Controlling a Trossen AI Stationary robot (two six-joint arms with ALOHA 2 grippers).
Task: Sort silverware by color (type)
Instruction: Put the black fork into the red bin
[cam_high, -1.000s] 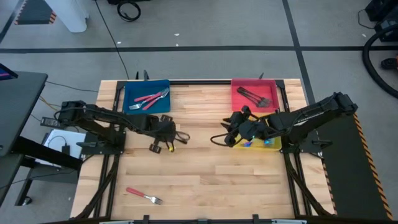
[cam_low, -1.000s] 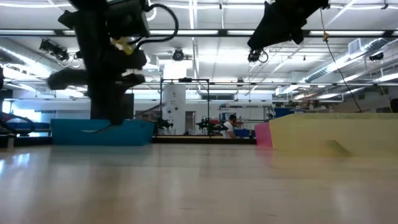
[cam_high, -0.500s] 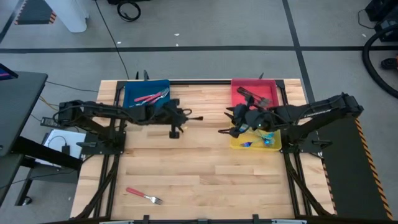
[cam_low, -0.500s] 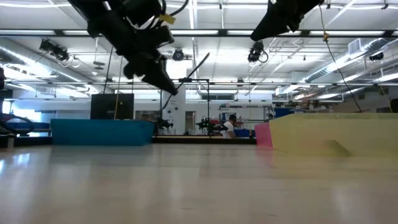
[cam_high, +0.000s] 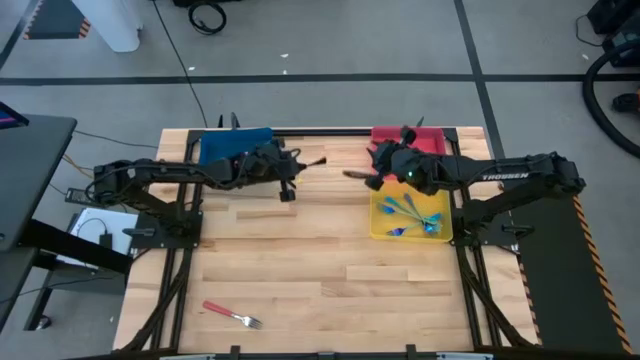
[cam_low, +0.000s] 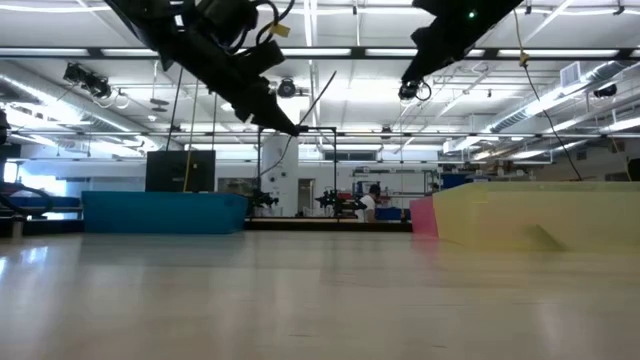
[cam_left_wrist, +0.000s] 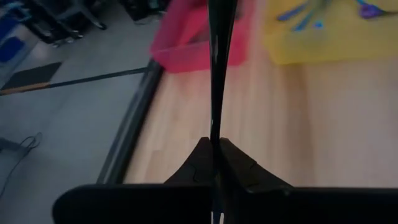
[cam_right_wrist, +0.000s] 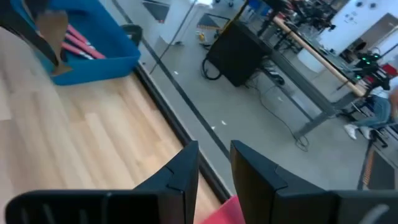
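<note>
- Dark fork (cam_left_wrist: 219, 68): your left gripper (cam_left_wrist: 214, 146) pinches it, jaws pressed together.
- Right gripper (cam_right_wrist: 214, 158): jaws spread, empty; arm reads "TROSSEN".
- Red-handled fork (cam_high: 231, 316): lies alone near your table edge.

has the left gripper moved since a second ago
Yes. In the high view the left gripper, shut on a dark fork, has gone from mid-table up beside the blue tray, toward the red tray.

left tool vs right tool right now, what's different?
Left tool is shut on a dark fork, pinched by one end so it sticks straight out; right tool is open and holds nothing. Left hangs beside the blue tray; right hangs by the red tray, above the yellow tray. Both are raised off the table.
</note>
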